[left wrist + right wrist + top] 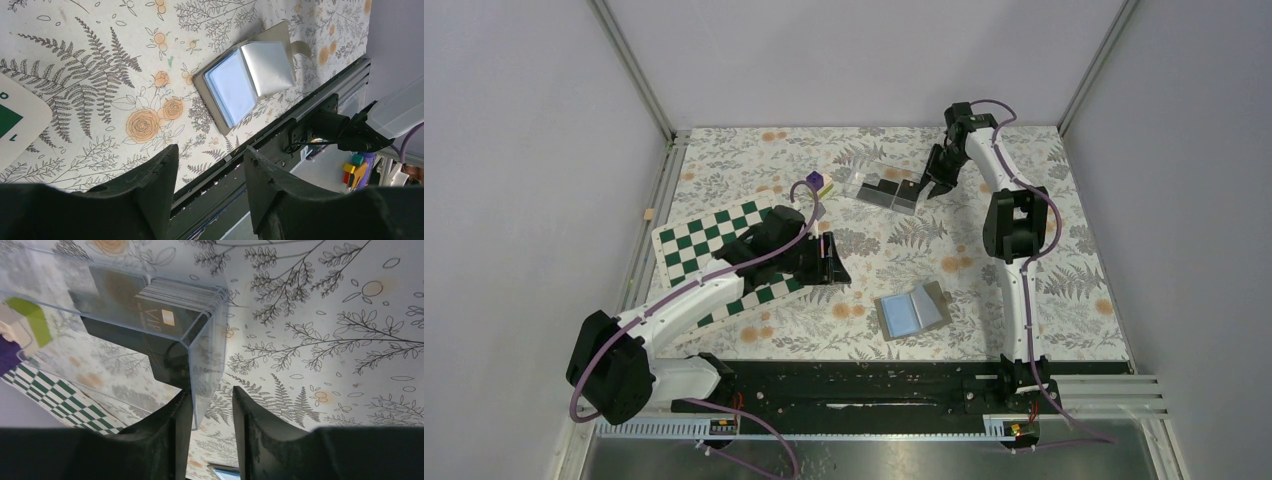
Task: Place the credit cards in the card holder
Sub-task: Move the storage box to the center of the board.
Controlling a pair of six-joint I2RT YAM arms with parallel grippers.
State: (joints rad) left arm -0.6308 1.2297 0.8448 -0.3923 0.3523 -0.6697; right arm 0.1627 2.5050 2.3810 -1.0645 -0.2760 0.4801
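On the floral table (pixel 724 160) seen from above, we find the card holder (pixel 912 312) lying open near the front edge. The credit cards (pixel 889 188) stand in a clear box (pixel 864 183) at the back. The right gripper (pixel 930 190) is at the box's end, and the left gripper (pixel 832 262) is beside a checkerboard (pixel 689 245).

At the left wrist, our fingers (pixel 155 185) stand moderately apart and empty, with the holder beyond them.

At the right wrist, the box's end wall sits in the narrow gap; we cannot tell whether it is pinched.

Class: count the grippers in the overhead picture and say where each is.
2. The left gripper hangs beside the chessboard; the right gripper is at the clear box. Neither is hidden.
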